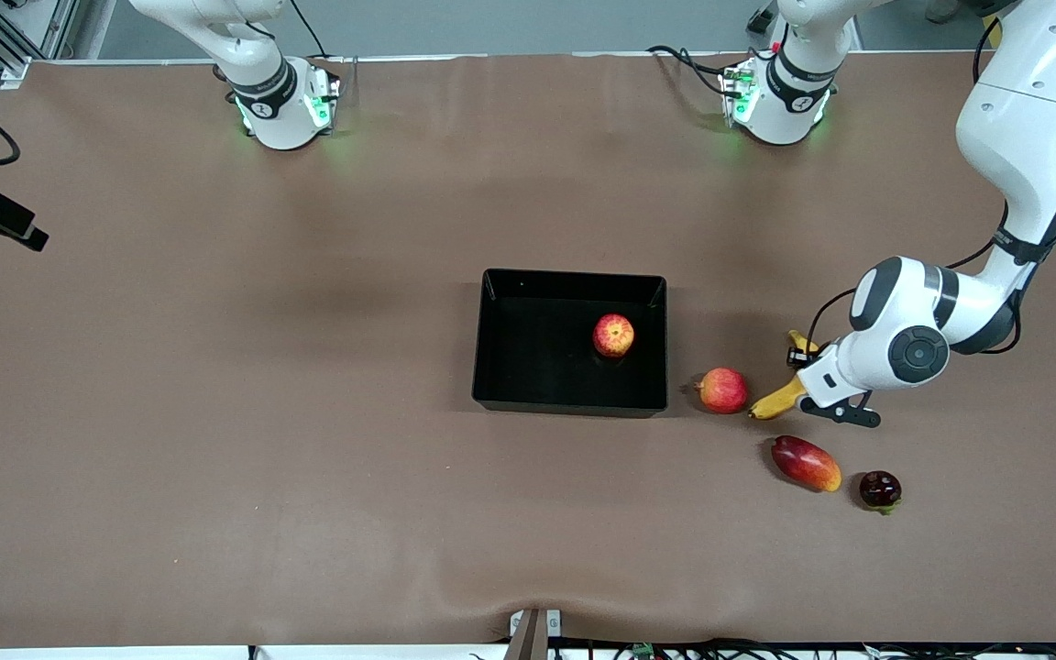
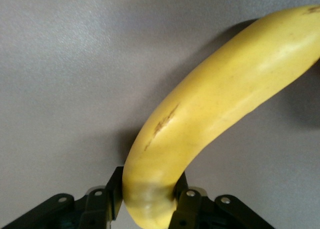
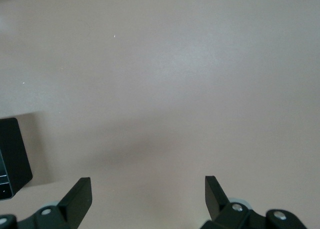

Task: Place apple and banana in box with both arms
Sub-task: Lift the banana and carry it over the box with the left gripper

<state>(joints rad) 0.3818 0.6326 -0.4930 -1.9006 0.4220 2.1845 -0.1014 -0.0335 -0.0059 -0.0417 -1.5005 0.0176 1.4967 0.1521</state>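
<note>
A wide brown table cover (image 1: 216,412) is lying slightly rippled; grey floor (image 1: 491,23) is showing past it.

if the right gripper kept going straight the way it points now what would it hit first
Probably just the bare table: the right gripper is open over it, nothing between its fingers. The box sits off to one side, seemingly out of line.

Both arms (image 1: 1023,137) wear glossy white shells with dark grey joint bands; bases (image 1: 285,105) glow green (black cables trail beside them). The black gripper fingers (image 3: 77,199) carry small silver screws.
</note>
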